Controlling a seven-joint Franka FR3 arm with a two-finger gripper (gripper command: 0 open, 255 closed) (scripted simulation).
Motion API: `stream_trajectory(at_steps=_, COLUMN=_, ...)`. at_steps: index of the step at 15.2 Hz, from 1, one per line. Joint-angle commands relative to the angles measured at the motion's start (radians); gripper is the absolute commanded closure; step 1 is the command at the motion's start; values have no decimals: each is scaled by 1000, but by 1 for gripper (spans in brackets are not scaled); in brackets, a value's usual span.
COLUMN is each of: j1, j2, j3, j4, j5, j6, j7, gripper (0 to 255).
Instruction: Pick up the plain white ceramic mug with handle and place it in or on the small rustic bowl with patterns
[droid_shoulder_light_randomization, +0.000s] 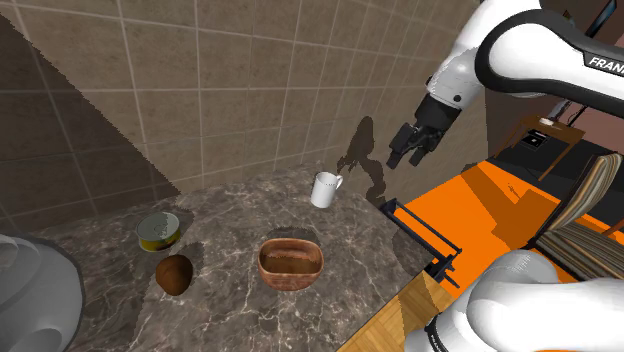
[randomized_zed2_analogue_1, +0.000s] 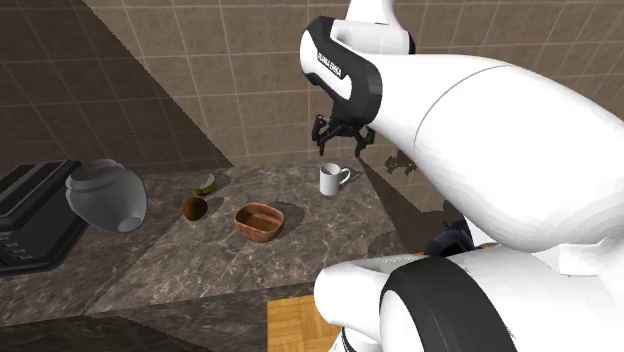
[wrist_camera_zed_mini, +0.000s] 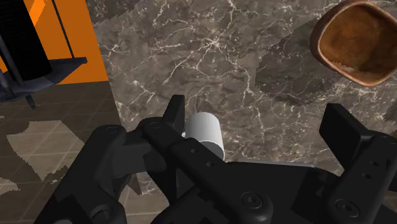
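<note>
**Shoulder view.** The white mug (droid_shoulder_light_randomization: 325, 189) stands upright on the dark marble counter (droid_shoulder_light_randomization: 230, 310), just right of frame centre, with its handle pointing to the frame's right. The brown patterned bowl (droid_shoulder_light_randomization: 291, 263) sits at lower centre, apart from the mug. The black gripper (droid_shoulder_light_randomization: 410, 148) hangs in the air at the mug's upper right and touches nothing. The arm (droid_shoulder_light_randomization: 540, 50) bears the letters "FRAN", cut off by the right edge. A tin (droid_shoulder_light_randomization: 158, 232) at centre left shows no legible label.

**Second exterior view.** White lettering on the arm's black band (randomized_zed2_analogue_1: 330, 57) at upper centre reads "FRANKA EMIKA".

**Wrist view.** The fingers (wrist_camera_zed_mini: 177, 111) are spread wide. The mug (wrist_camera_zed_mini: 203, 132) appears between them, unclasped.
</note>
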Motion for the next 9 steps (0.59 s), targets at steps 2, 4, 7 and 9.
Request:
stream_trajectory(at_steps=2, j1=4, j2=38, j3=-1, j4=4, j5=-6, j6=24, j7=-15, gripper=0)
stream_trajectory(at_steps=4, j1=11, j2=116, j3=-2, j4=15, j5=-18, j6=69, j7=-43, gripper=0)
stream_trajectory(at_steps=7, j1=21, j2=236, j3=-1, j4=41, j5=-35, j6=132, j7=-82, gripper=0)
stream_trajectory(at_steps=9, j1=26, j2=319, j3=0, j4=64, j5=-47, j6=170, j7=-106, gripper=0)
